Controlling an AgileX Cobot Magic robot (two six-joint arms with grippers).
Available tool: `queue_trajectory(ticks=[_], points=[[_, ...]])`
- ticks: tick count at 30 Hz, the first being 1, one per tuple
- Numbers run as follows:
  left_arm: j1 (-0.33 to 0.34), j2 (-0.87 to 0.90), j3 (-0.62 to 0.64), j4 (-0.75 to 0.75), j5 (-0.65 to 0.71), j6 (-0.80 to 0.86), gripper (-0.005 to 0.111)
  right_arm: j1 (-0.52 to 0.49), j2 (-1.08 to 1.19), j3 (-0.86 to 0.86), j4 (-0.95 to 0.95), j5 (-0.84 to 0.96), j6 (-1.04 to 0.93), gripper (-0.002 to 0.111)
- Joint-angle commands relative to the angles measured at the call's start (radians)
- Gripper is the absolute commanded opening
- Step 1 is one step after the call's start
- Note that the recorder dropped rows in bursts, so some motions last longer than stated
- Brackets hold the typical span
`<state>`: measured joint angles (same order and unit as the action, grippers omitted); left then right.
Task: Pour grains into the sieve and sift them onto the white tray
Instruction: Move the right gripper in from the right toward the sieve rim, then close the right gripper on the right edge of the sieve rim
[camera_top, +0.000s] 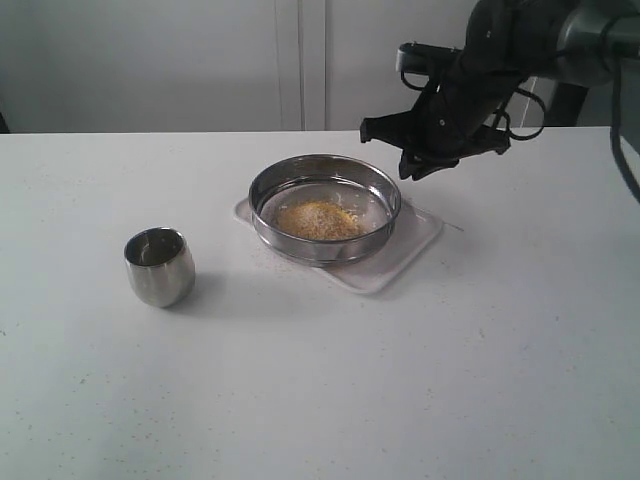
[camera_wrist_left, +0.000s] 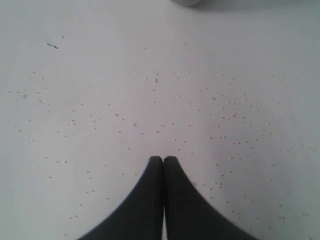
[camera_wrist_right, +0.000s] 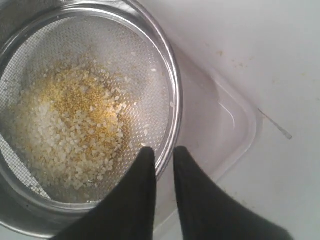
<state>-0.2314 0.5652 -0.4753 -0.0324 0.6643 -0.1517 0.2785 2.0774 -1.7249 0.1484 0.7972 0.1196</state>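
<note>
Upper right, your right gripper (camera_top: 420, 168), fingers (camera_wrist_right: 142, 190) narrowly parted, hovers over the sieve (camera_top: 322, 250): pinch its stiff, probably slick rim.

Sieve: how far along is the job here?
Done: the grains lie heaped in the sieve, which sits on the white tray; the steel cup stands upright aside. In hand: the right pincer hovers by the sieve's rim, jaws apart, empty. To do: sifting; the tray's exposed part looks bare.

One sieve (camera_top: 300, 243), one white tray (camera_top: 416, 240), one steel cup (camera_top: 159, 266) and one heap of grains (camera_top: 318, 219).
</note>
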Motion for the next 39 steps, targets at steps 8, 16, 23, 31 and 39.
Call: queue_trajectory(ticks=[8, 16, 23, 31, 39], points=[[-0.004, -0.006, 0.008, -0.004, 0.01, -0.005, 0.0, 0.003, 0.124, -0.146, -0.003, 0.091, 0.021, 0.029], [-0.004, -0.006, 0.008, -0.004, 0.01, -0.005, 0.0, 0.02, 0.175, -0.291, -0.088, 0.197, 0.044, 0.029], [-0.004, -0.006, 0.008, -0.004, 0.01, -0.005, 0.0, 0.052, 0.26, -0.397, -0.182, 0.271, 0.088, 0.029], [-0.004, -0.006, 0.008, -0.004, 0.01, -0.005, 0.0, 0.052, 0.3, -0.407, -0.182, 0.264, 0.139, 0.029], [-0.004, -0.006, 0.008, -0.004, 0.01, -0.005, 0.0, 0.052, 0.337, -0.407, -0.183, 0.266, 0.174, 0.029]])
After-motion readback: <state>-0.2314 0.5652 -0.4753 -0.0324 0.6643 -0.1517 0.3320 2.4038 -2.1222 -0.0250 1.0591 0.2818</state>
